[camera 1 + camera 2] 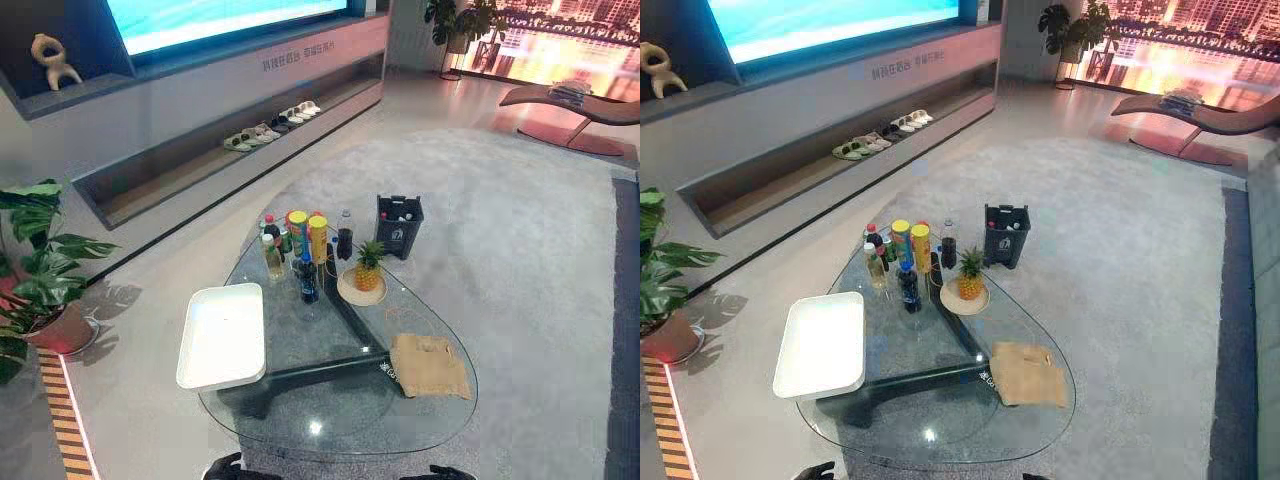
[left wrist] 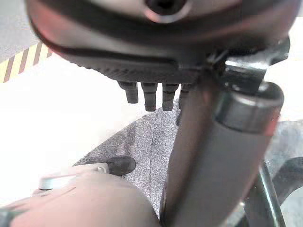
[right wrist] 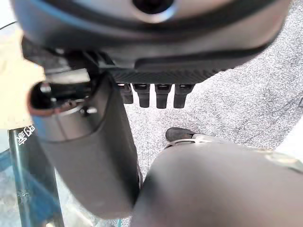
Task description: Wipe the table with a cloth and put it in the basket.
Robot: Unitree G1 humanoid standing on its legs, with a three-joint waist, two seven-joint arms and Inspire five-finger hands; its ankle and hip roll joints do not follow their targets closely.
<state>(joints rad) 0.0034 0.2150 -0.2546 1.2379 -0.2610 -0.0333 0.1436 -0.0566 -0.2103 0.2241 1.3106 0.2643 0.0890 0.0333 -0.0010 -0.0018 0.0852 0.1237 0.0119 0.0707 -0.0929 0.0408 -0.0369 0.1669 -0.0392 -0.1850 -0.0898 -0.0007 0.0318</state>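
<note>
Lying flat on the glass table [image 1: 330, 405], at its near right corner, is the tan cloth [image 1: 430, 365]; the black basket [image 1: 400, 225] stands on the carpet [image 1: 520, 250] beyond. The left hand [image 2: 149, 97] and right hand [image 3: 161, 94] hang relaxed, holding nothing.

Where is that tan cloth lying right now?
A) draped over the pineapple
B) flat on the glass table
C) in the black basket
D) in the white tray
B: the tan cloth lies flat on the glass table near its right edge, apart from the white tray and the black basket beyond the table.
</note>
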